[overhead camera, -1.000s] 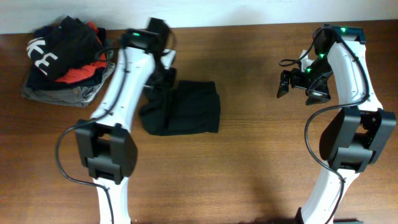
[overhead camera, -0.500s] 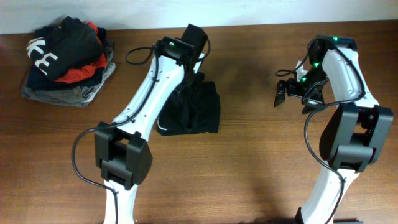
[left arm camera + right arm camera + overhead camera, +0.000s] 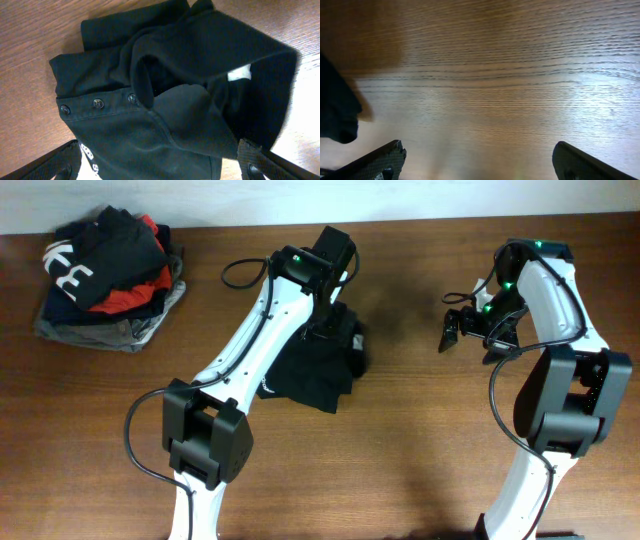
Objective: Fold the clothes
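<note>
Only the left wrist view shows 3 buttons [image 3: 98,104] and a white label [image 3: 239,74] on the clothes [image 3: 190,65]; the left gripper [image 3: 160,152] and right gripper [image 3: 477,150] both stand spread, holding nothing.

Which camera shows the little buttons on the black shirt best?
The left wrist view: the soft black long-sleeved top fills it, three small round buttons in a row. Overhead, the top is a dark heap partly under the left arm, no buttons visible. The right wrist view shows no buttons.
</note>
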Motion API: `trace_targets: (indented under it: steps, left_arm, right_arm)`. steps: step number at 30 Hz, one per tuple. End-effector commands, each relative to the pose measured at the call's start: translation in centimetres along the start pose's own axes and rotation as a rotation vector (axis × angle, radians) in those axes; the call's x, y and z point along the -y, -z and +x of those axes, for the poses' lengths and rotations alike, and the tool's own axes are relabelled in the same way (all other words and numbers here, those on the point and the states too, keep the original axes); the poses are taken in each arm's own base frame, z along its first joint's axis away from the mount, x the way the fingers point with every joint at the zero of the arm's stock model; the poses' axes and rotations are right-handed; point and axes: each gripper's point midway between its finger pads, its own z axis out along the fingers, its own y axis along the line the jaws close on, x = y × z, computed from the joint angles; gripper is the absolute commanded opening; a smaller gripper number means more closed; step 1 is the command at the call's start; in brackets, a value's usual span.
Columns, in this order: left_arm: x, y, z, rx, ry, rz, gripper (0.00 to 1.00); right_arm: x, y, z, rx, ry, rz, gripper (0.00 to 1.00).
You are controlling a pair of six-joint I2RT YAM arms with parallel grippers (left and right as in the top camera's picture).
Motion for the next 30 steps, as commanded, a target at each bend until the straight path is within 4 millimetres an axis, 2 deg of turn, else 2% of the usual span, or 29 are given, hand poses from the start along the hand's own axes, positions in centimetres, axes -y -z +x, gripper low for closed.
trace_targets:
  steps: [1,3,6,9,11,13,14,15,16,17,18,19,20,22,25,28,30]
  left_arm:
    - [-0.3,3.2,-1.2,0.085,0.009,0.004,0.99]
    - [-0.5,4.4,-1.4,0.110,0.015,0.006,0.99]
    - [-1.9,6.9,-1.7,0.151,0.044,0.004,0.99]
    - [-4.8,8.6,-1.2,0.161,0.106,-0.011,0.99]
    - [-7.2,8.7,-0.5,0.136,0.187,-0.023,0.99]
    - [-9.0,8.2,0.5,0.088,0.255,0.012,0.98]
    - [-9.7,7.7,1.2,0.054,0.289,0.056,0.95]
    - [-10.1,7.4,1.6,0.036,0.308,0.076,0.92]
    - [-10.8,6.9,2.1,0.016,0.334,0.092,0.89]
    - [-11.5,6.4,2.5,-0.002,0.356,0.091,0.81]
    - [-12.4,5.8,3.1,-0.021,0.378,0.086,0.78]
    - [-13.2,5.2,3.6,-0.040,0.401,0.082,0.75]
    - [-13.8,4.6,4.1,-0.054,0.421,0.082,0.74]
    - [-14.9,3.5,5.0,-0.084,0.458,0.092,0.74]
    - [-15.4,1.9,6.3,-0.123,0.505,0.145,0.74]
    - [-15.2,0.6,7.4,-0.163,0.528,0.186,0.74]
    - [-14.7,-0.3,8.0,-0.184,0.528,0.201,0.74]
  right_arm:
    - [-1.3,0.6,0.2,0.015,0.014,-0.052,0.97]
    - [-1.7,1.0,0.0,0.026,0.018,-0.073,0.95]
    - [-2.8,2.3,-0.1,0.044,0.026,-0.119,0.93]
    - [-5.5,4.1,0.0,0.076,0.095,-0.240,0.92]
    - [-7.5,5.0,0.2,0.095,0.149,-0.321,0.90]
    - [-9.2,5.2,0.6,0.094,0.193,-0.374,0.86]
    - [-10.1,5.1,0.8,0.086,0.210,-0.389,0.77]
    - [-10.7,4.9,1.0,0.078,0.223,-0.395,0.63]
    - [-11.6,4.6,1.2,0.071,0.242,-0.399,0.41]
    - [-12.7,4.4,1.6,0.063,0.276,-0.409,0.27]
    - [-14.1,4.2,2.2,0.054,0.319,-0.428,0.14]
    - [-15.5,4.0,2.8,0.045,0.369,-0.452,0.08]
    - [-17.1,3.8,3.5,0.035,0.419,-0.477,0.04]
    - [-20.0,3.1,4.6,0.022,0.501,-0.493,0.04]
    - [-23.4,1.7,6.3,0.004,0.604,-0.492,0.04]
    - [-26.1,-0.2,7.6,-0.024,0.656,-0.488,0.04]
    - [-27.1,-2.0,8.2,-0.049,0.674,-0.472,0.04]
